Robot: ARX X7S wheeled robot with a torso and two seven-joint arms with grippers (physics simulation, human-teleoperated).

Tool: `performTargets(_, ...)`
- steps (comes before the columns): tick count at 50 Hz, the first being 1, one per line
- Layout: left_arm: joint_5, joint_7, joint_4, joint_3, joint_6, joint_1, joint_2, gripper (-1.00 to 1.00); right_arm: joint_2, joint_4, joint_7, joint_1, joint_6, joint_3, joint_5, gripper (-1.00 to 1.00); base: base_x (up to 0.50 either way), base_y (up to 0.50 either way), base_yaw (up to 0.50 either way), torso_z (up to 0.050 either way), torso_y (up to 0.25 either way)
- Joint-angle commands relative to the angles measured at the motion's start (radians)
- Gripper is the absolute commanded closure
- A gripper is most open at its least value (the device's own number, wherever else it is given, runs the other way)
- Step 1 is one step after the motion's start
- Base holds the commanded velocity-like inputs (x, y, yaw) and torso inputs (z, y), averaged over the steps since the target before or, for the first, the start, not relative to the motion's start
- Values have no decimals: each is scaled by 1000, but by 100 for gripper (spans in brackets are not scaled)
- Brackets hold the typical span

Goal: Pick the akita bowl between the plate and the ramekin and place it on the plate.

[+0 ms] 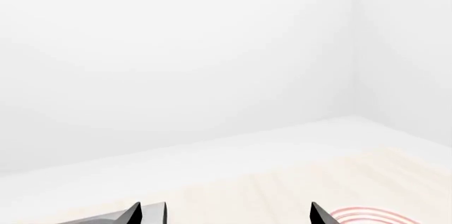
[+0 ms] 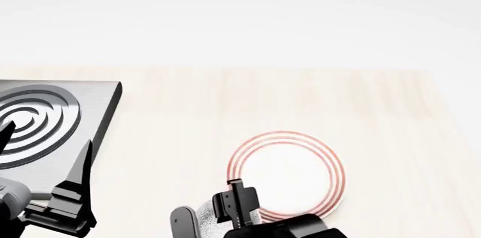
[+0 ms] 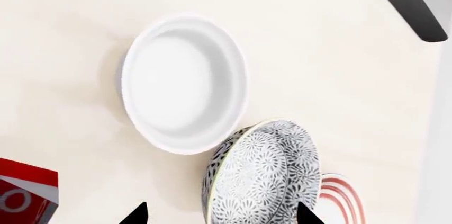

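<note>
Right gripper (image 3: pixel 220 216), jaws wide, straddles the grey-speckled akita bowl (image 3: pixel 263 173).
Bowl sits between smooth white ramekin (image 3: pixel 182 82) and red-ringed plate (image 3: pixel 342 195); centre, descend, then close evenly.

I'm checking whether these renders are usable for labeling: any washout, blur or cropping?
Left wrist view: nearly all pale, washed-out wall; the plate barely shows. Head view: sharp, soft shadows, table fades into the background. Right wrist view: crisp; akita bowl cropped at the edge.
</note>
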Motion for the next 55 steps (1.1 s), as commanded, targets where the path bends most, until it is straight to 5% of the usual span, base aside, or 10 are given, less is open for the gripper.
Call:
performTargets(1,-3,-2,3,1,0,-2,-4,-100,-9,7,-5,-6,-17,-8,2,-100,0,0,0,0,0)
performTargets(34,-7,-8,-1,7,1,-1,-11,-100,-34,150,12,-9,-59,-21,-11,-100,0,0,0,0,0)
performTargets(35,-8,-8,1,8,1,-1,-11,-100,-32,146,14,-8,-59,-20,-12,100,0,0,0,0,0)
performTargets(55,-15,-13,5,6,1,0,-16,-100,-8,76,18,10,-33,-13,-25,100,0,0,0,0,0)
